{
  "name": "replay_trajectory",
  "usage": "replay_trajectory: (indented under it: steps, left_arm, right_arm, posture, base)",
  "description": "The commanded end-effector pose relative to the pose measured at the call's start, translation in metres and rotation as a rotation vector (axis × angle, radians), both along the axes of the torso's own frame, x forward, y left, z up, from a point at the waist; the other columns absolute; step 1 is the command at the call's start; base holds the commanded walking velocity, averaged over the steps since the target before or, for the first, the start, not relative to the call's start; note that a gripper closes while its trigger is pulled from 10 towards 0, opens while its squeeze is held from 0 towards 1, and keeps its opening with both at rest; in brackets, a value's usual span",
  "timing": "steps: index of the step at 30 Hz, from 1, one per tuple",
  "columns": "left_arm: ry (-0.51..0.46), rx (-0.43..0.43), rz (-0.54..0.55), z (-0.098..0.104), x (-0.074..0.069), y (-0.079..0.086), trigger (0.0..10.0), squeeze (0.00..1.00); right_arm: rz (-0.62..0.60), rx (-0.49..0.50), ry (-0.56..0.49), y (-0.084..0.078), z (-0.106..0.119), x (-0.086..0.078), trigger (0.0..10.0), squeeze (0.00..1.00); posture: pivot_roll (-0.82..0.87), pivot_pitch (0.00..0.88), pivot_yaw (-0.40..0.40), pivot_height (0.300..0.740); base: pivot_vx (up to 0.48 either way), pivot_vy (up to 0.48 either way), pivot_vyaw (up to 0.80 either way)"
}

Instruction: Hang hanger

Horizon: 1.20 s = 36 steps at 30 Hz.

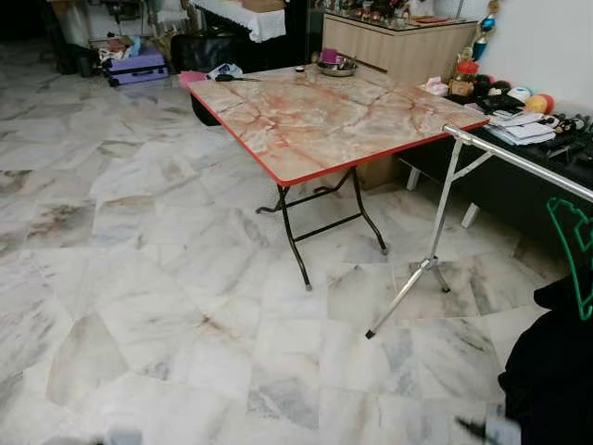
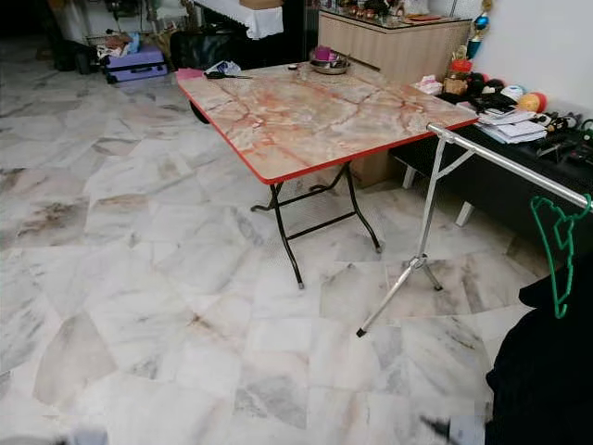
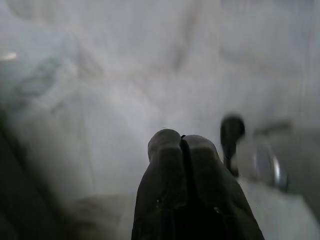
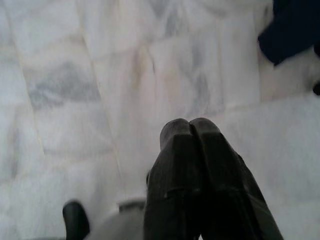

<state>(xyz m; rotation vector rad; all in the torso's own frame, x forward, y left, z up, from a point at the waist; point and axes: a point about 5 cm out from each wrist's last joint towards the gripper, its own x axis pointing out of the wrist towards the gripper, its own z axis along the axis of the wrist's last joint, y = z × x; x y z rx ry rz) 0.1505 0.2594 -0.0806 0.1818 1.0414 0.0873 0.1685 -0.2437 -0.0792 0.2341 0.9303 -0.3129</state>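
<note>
From the left eye view, you see a silver clothes rail [image 1: 519, 159] running off to the right past a folding marble-patterned surface [image 1: 315, 116]. A green hanger [image 1: 576, 243] sits hooked on that rail at its far right end, with dark clothing [image 1: 551, 366] below the hanger. By that, the hanging looks done, or this one belongs to an earlier round; you cannot tell which from here.

From the right eye view, the same hanger is plainer: its hook is over the rail and its frame dangles below, just above the dark cloth. Nothing is held up near the rail.

In the left wrist view, the left gripper [image 3: 181, 145] has its fingers pressed together on nothing, pointed at the pale marble floor [image 3: 100, 100], well away from the rail.

In the right wrist view, the right gripper [image 4: 189, 131] is likewise closed and empty over the floor, with a corner of the dark cloth beyond it.

Judge it as finished or between hangers; no hanger is in hand.
</note>
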Motion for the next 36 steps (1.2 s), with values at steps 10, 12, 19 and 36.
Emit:
replay_trajectory:
  steps: [10, 12, 19, 36]
  left_arm:
    - [0.027, -0.058, -0.105, -0.008, -0.001, -0.025, 10.0, 0.00]
    - [0.031, -0.058, -0.109, -0.009, -0.002, -0.025, 10.0, 0.00]
    - [0.048, -0.034, -0.072, -0.008, -0.013, -0.009, 10.0, 0.00]
    - [0.086, 0.066, 0.035, 0.001, -0.042, 0.043, 10.0, 0.00]
  right_arm:
    - [0.044, 0.005, 0.060, 0.010, -0.011, -0.021, 10.0, 0.00]
    - [0.049, -0.003, 0.060, 0.010, -0.011, -0.019, 10.0, 0.00]
    - [0.070, -0.006, 0.084, 0.005, -0.010, -0.020, 10.0, 0.00]
    - [0.060, -0.002, 0.112, -0.001, -0.012, -0.030, 10.0, 0.00]
  posture:
    - [0.00, 0.049, 0.000, 0.740]
    - [0.00, 0.053, 0.000, 0.740]
    - [0.02, 0.058, -0.010, 0.740]
    - [0.02, 0.063, -0.008, 0.740]
  base:
    - [0.000, 0.000, 0.00]
    - [0.000, 0.000, 0.00]
    - [0.000, 0.000, -0.68]
    - [0.000, -0.113, -0.79]
